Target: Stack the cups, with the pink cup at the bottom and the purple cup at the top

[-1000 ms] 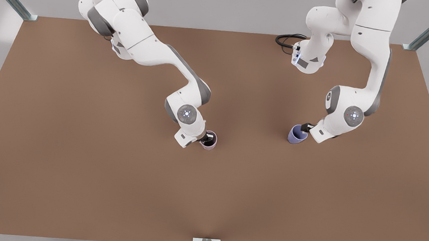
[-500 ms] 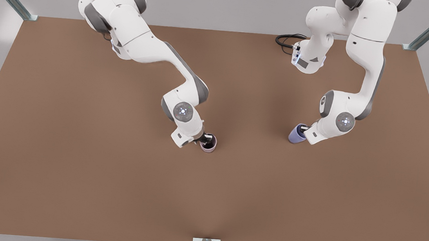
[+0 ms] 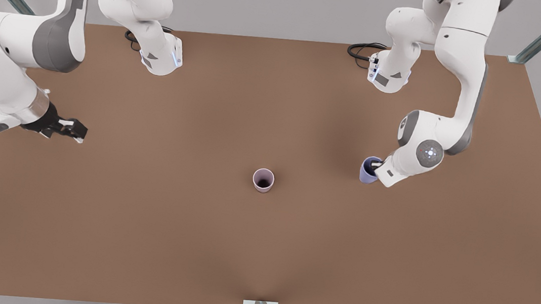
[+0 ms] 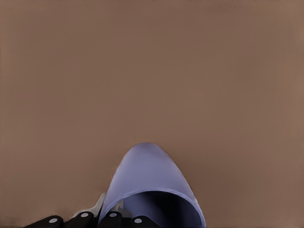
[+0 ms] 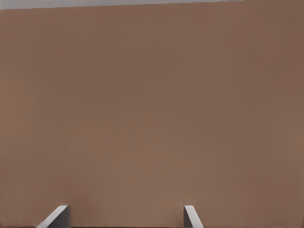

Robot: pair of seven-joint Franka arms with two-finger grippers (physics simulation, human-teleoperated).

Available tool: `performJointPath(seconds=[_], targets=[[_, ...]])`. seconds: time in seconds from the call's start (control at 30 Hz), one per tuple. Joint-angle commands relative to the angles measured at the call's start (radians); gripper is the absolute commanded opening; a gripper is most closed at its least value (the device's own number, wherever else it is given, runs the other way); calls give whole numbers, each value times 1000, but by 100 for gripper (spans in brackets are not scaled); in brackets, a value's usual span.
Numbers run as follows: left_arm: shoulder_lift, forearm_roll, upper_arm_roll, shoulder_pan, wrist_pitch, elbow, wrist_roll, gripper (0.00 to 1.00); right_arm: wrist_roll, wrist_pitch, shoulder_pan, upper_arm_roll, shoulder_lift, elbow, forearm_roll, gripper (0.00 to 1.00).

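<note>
Pink cup (image 3: 263, 179) upright mid-table, free of both arms. Left gripper (image 3: 374, 165) at the front view's right pinches the purple cup (image 3: 368, 170) by its rim. Lift straight, carry over pink, lower centred. Right gripper (image 3: 68, 128) waits far off, fingers spread, empty.

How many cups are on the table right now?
2. The pink cup stands alone mid-table. The purple cup sits toward the front view's right, gripped at its rim by the left gripper.
</note>
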Motion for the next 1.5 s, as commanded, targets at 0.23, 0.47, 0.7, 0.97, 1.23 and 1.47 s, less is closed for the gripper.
performJointPath(seconds=[0.23,0.47,0.7,0.97,1.23,1.47], targets=[[235,-170,-24,-155,-172,490,-407,21,64,15,-30,-1,61,71,14,100],[334,-177,-195,-173,-156,613,-696,21,64,41,-32,1,66,89,20,100],[430,-204,-195,-291,-80,726,-864,21,64,49,-32,1,66,95,22,100],[455,-158,-192,-305,-76,722,-863,21,64,52,-33,1,66,94,35,100],[473,-152,-187,-305,-67,722,-860,21,64,52,-32,1,72,98,37,100],[486,-140,-187,-305,-41,722,-871,21,64,52,-32,1,74,98,37,100]])
